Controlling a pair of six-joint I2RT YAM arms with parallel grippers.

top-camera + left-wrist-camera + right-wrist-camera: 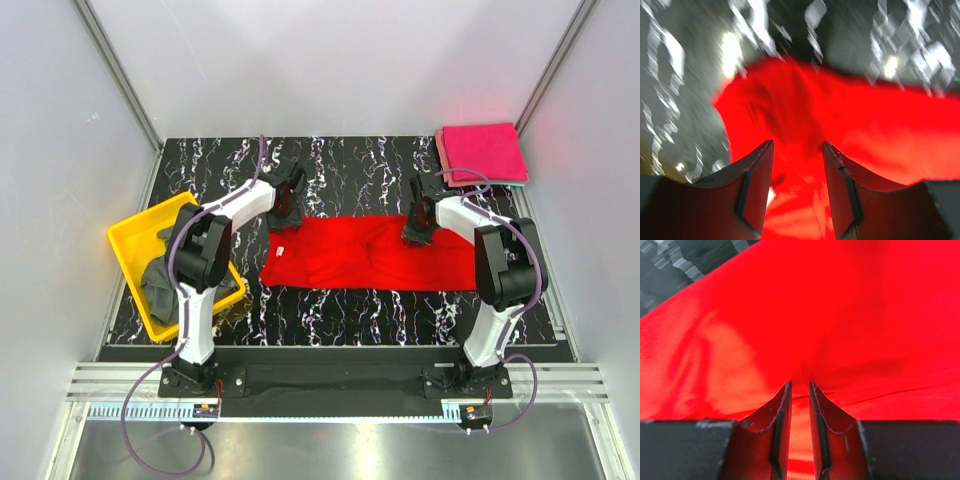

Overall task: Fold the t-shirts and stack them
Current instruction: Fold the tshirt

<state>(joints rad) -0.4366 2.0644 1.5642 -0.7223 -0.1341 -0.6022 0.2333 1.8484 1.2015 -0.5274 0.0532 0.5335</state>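
Red cloth, soft and light, will sag and crease wherever it is lifted. It wants a pinch at an edge or corner, both ends taken together to keep the fold square. The red shirt [370, 255] lies across the middle of the table [350, 165] as a long flat band, wrinkled near its centre, with a small white label near its left end. The left gripper [284, 215] hangs over the band's far left corner, jaws parted fairly wide with nothing between them. The right gripper [417, 232] is at the far edge toward the right end, jaws a narrow slit; whether a fold is caught there I cannot tell. Folded pink shirts [483, 152] sit in the far right corner, and a grey shirt [160, 282] lies crumpled in the tray [130, 228].
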